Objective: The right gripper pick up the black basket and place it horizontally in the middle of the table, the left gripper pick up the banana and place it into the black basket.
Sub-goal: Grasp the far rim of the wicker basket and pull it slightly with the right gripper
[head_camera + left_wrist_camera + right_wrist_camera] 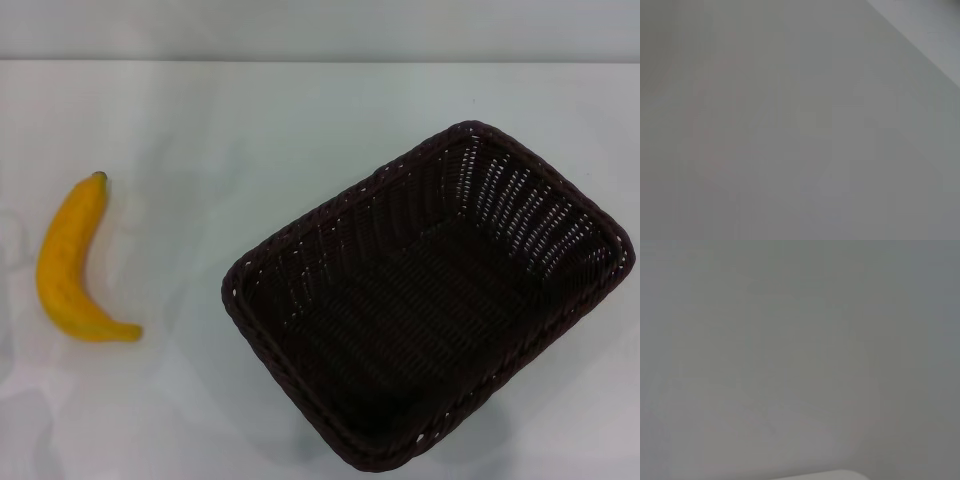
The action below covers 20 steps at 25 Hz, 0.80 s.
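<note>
While neither gripper shows, you can't tell their state. Your basket [430,300] lies askew on the right, banana [72,262] well left.

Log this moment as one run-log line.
phase: before pickup | black basket: empty, askew, right side of table | banana: on table, left, apart from basket | hands: neither in view

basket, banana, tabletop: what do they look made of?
Black basket: woven wicker-style strands, likely plastic rattan; slight sheen, light showing through gaps in the weave, braided rim.
Banana: smooth matte yellow-orange skin, uniform and unblemished, so possibly a plastic or foam replica; cannot confirm.
Table: smooth white, slightly glossy, probably laminate; faint reflections show.
</note>
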Available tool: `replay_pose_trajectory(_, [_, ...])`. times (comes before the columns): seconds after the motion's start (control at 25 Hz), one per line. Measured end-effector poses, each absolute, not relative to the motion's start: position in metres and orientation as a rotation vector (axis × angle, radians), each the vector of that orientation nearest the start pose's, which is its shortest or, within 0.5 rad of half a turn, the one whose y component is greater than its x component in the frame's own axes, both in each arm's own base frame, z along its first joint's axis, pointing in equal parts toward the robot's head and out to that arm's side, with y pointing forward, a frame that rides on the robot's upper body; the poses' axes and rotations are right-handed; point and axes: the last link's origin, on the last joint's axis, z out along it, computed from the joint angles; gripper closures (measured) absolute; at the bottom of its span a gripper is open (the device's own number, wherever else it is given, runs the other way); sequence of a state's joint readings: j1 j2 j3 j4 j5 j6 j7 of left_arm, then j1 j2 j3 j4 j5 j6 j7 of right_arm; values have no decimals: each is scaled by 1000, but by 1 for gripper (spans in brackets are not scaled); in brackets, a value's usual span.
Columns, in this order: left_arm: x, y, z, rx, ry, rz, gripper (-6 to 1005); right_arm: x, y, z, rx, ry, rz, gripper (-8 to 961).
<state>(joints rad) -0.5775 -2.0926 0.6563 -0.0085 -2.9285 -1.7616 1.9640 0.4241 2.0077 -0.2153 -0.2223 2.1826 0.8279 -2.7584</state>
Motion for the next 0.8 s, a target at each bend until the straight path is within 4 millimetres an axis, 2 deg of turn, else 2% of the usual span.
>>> replay_pose_trajectory(0.44, [-300,332,102,-791,-696,-1943,129,435,334,103,-1233,790,400,262])
replay_pose_trajectory(0.64, [-307,329,101,-806,-677,-1840,130,424,339,101,-1303,758,441,262])
replay_pose_trajectory(0.8, [-315,320,98,-840,-651,-1736,131,408,349,105,-1392,735,532,261])
